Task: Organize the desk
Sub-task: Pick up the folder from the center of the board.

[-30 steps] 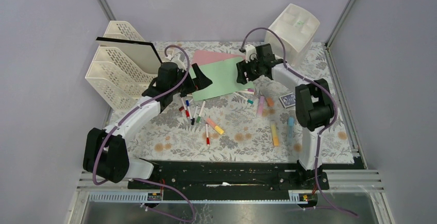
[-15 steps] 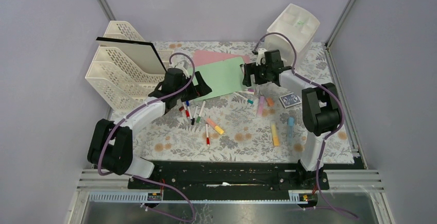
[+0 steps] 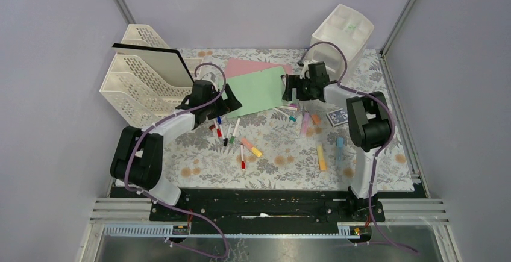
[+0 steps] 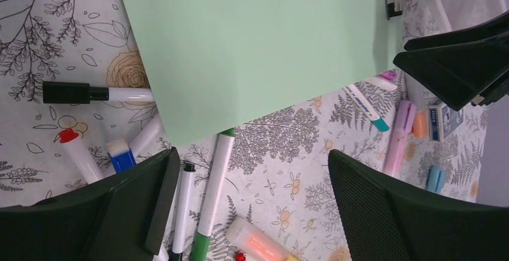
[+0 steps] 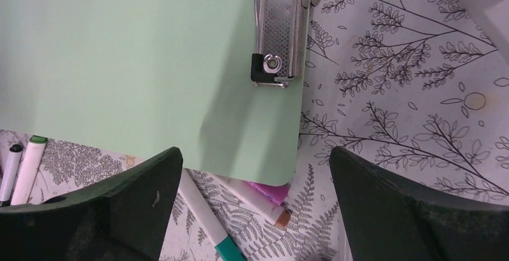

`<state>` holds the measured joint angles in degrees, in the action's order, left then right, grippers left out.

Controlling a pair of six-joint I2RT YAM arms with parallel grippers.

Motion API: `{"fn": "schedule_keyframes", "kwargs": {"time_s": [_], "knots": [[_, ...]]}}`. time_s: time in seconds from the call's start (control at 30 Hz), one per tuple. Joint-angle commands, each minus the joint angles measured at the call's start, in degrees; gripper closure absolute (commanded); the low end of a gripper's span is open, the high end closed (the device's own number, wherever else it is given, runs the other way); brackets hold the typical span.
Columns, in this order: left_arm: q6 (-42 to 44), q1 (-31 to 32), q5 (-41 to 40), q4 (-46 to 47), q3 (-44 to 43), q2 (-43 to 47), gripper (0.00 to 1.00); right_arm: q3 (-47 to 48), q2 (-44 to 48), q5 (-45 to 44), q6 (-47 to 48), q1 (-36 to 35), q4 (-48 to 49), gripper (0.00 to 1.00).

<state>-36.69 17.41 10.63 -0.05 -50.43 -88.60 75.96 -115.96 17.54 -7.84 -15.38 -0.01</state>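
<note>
Well | job barely begun | pale flowery cloth desk [image 3: 283, 165] fills the middle | coloured pens [image 3: 229, 131] lie loose, 6 o'clock of flat green clipboard [image 3: 256, 88] | left gripper [image 3: 232, 102], right gripper [image 3: 288, 87] wide open, empty

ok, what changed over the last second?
The right gripper opened fully and shifted slightly right, over the green clipboard's clip-end corner. The left arm's elbow swung in toward the desk; left gripper stayed open at the clipboard's near-left corner. Clipboard, markers, file rack unmoved.
</note>
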Motion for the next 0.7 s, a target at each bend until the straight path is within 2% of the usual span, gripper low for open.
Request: {"fn": "schedule_keyframes", "kwargs": {"time_s": [0.0,0.27,0.43,0.67], "knots": [[0.13,-0.88,-0.64,2.83,-1.24,-1.77,0.01,2.17,-2.18,1.58,-2.53,0.0,2.2,0.0],[0.21,-1.59,-0.52,1.19,-3.16,-5.62,0.02,2.01,-3.42,3.36,-3.73,0.02,2.72,0.02],[0.58,-1.59,-0.57,-2.42,-5.21,-8.41,0.09,1.94,-3.83,5.14,-5.0,0.0,3.04,0.04],[0.08,-1.66,0.31,-4.42,-6.47,-10.96,0.13,1.28,-3.15,6.45,-6.68,0.0,3.78,0.08]]}}
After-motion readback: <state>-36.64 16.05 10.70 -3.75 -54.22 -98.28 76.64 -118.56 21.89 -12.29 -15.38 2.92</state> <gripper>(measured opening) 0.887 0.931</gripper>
